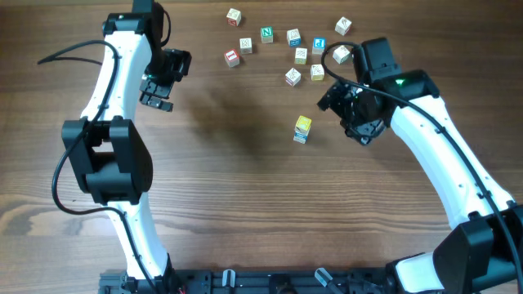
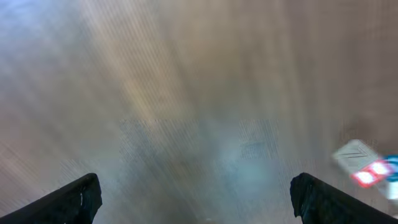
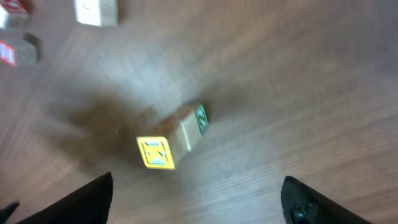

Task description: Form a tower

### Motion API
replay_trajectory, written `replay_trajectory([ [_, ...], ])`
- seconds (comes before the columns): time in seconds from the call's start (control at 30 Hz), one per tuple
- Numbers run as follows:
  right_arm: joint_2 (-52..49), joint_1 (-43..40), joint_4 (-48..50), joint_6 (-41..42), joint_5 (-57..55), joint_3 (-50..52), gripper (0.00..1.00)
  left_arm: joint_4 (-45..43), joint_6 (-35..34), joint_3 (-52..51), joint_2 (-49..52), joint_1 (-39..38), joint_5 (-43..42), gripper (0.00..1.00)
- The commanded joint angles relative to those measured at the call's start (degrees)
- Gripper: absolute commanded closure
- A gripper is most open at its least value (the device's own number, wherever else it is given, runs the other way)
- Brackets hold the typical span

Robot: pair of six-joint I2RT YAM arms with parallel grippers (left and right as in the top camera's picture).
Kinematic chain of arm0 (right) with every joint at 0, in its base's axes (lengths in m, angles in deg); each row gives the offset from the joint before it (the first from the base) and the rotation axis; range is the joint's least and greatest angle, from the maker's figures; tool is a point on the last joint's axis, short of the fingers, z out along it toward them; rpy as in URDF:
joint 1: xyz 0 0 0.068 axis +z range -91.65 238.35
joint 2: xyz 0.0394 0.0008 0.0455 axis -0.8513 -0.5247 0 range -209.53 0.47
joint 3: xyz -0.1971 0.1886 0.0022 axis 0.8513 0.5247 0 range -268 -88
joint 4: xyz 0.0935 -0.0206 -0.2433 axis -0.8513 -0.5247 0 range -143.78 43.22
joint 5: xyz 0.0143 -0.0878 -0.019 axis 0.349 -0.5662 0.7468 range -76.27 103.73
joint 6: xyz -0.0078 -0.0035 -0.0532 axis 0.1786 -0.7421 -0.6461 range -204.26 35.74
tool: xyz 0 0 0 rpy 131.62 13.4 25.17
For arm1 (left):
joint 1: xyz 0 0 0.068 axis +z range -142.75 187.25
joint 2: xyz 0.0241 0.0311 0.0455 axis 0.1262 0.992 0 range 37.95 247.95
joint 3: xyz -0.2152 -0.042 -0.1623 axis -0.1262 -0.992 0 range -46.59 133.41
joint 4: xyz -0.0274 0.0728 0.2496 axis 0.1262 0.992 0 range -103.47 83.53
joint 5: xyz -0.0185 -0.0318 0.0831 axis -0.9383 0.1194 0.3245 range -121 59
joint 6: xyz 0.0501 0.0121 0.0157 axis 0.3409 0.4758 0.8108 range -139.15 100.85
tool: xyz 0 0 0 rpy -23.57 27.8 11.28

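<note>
Jaws apart, the right gripper [image 3: 196, 182] has the tower [image 3: 171, 144] standing free just ahead of them, apparently spread to avoid toppling it; the left gripper [image 2: 196, 180], jaws wide, holds nothing.

There is one wooden table [image 1: 245, 204]. Two robot arms work at it, one left arm [image 1: 110, 82] and one right arm [image 1: 441, 147]. Each arm carries a single two-finger gripper, which makes two grippers and four fingers: the left gripper [image 2: 196, 202] and the right gripper [image 3: 199, 199]. One tower [image 1: 302, 128] stands on the table. From overhead two cubes can be counted in it, a yellow-topped one over a blue-faced one; whether it holds more cannot be told. Eleven loose cubes [image 1: 293, 37] lie scattered singly at the far side, so at least thirteen cubes are in view.
</note>
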Motion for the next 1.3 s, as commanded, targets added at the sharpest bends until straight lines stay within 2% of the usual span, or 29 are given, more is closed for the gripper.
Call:
replay_trajectory([
  [0.0, -1.6, 0.1, -0.2, -10.4, -2.6, -7.3, 0.04, -2.1, 0.7, -0.3, -2.0, 0.2, 0.6, 0.0],
  [0.1, -12.9, 0.0, -7.3, -20.9, -6.3, -24.4, 0.01, -2.1, 0.7, -0.3, -2.0, 0.2, 0.6, 0.0],
  [0.13, -23.4, -0.1, -8.2, -29.8, -7.7, -36.0, 0.01, -2.1, 0.7, -0.3, -2.0, 0.2, 0.6, 0.0],
  [0.23, -33.2, -1.0, -6.3, -31.0, -8.1, -44.9, 0.02, -2.0, 0.7, -0.3, -2.0, 0.2, 0.6, 0.0],
  [0.33, -43.8, -2.5, 2.7, -32.4, -11.7, -45.8, 0.09, -2.0, 0.7, -0.3, -2.0, 0.2, 0.6, 0.0],
  [0.4, -47.3, -3.2, 5.1, -32.8, -11.7, -45.8, 0.15, -2.0, 0.7, -0.3, -2.0, 0.2, 0.6, 0.0],
  [0.6, -50.0, -3.0, 5.9, -42.9, -9.0, -45.0, 0.36, -2.0, 0.7, -0.3, -2.0, 0.2, 0.6, 0.0],
  [0.73, -50.0, -3.0, 4.4, -46.4, -5.0, -45.0, 0.39, -2.1, 0.7, -0.3, -2.0, 0.2, 0.6, 0.0],
  [0.83, -50.0, -3.0, 3.6, -51.7, -4.9, -45.0, 0.28, -2.1, 0.7, -0.3, -2.0, 0.2, 0.6, 0.0],
  [0.87, -50.0, -3.0, 2.9, -53.0, -4.5, -45.0, 0.28, -2.1, 0.7, -0.3, -2.0, 0.2, 0.6, 0.0],
  [0.9, -50.0, -3.0, 1.8, -52.6, -4.3, -45.0, 0.28, -2.1, 0.7, -0.3, -2.0, 0.2, 0.6, 0.0],
  [0.93, -50.0, -3.0, -0.8, -48.5, -4.4, -45.0, 0.3, -2.1, 0.7, -0.3, -2.0, 0.2, 0.6, 0.0],
  [1.03, -50.0, -3.0, -4.4, -34.8, -4.3, -45.0, 0.44, -2.1, 0.7, -0.3, -2.0, 0.2, 0.6, 0.0],
  [1.1, -50.0, -3.0, -3.8, -33.3, -4.3, -45.0, 0.49, -2.1, 0.7, -0.3, -2.0, 0.2, 0.6, 0.0],
  [1.13, -50.0, -3.0, -3.7, -33.6, -4.3, -45.0, 0.57, -2.0, 0.7, -0.3, -2.0, 0.2, 0.6, 0.0],
  [1.2, -49.9, -3.0, -3.7, -33.7, -4.4, -45.0, 0.62, -2.0, 0.7, -0.3, -2.0, 0.2, 0.6, 0.0],
  [1.27, -48.9, -2.9, -4.2, -33.4, -4.3, -45.2, 0.72, -2.1, 0.7, -0.3, -2.0, 0.2, 0.6, 0.0],
])
